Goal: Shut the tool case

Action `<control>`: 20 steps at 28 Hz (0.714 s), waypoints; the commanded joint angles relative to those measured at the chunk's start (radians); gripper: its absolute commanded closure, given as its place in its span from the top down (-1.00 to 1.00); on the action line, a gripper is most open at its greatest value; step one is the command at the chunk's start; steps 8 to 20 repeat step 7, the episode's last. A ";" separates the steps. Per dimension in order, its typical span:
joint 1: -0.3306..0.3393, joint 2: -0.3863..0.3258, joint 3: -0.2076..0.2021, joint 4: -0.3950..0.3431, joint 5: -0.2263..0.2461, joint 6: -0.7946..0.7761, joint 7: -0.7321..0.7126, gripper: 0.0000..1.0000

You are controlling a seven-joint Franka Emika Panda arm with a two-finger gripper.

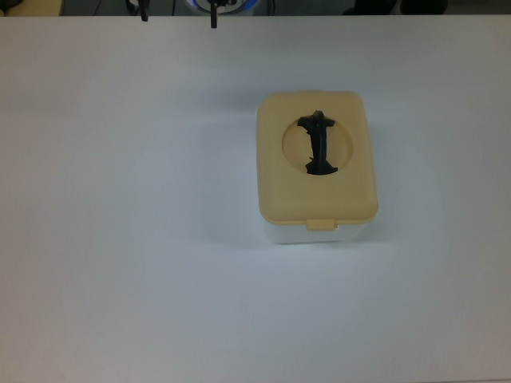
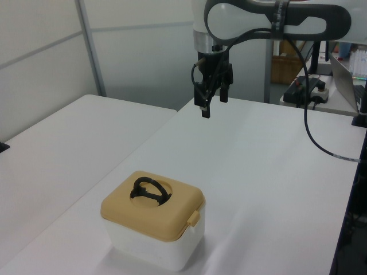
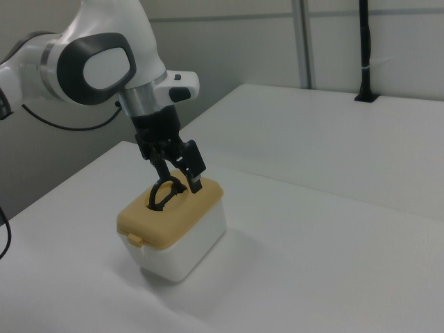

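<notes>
The tool case (image 2: 153,220) sits on the white desk (image 2: 269,172), a white box with its tan lid (image 1: 317,157) lying flat on top and the black handle (image 1: 318,144) resting in the lid's round recess (the small front latch tab (image 1: 321,225) hangs over the box's edge). In the left view the gripper (image 2: 211,105) hangs in the air well apart from the case, farther back over the desk and above it, pointing down. Its fingers (image 3: 196,182) are spread with nothing between them; in the right view one fingertip overlaps the lid only by line of sight.
</notes>
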 commanded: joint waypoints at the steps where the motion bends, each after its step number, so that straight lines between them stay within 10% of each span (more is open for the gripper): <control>1: -0.020 0.004 -0.002 -0.001 0.019 -0.007 -0.025 1.00; 20: -0.023 0.004 -0.002 -0.001 0.019 0.010 -0.024 1.00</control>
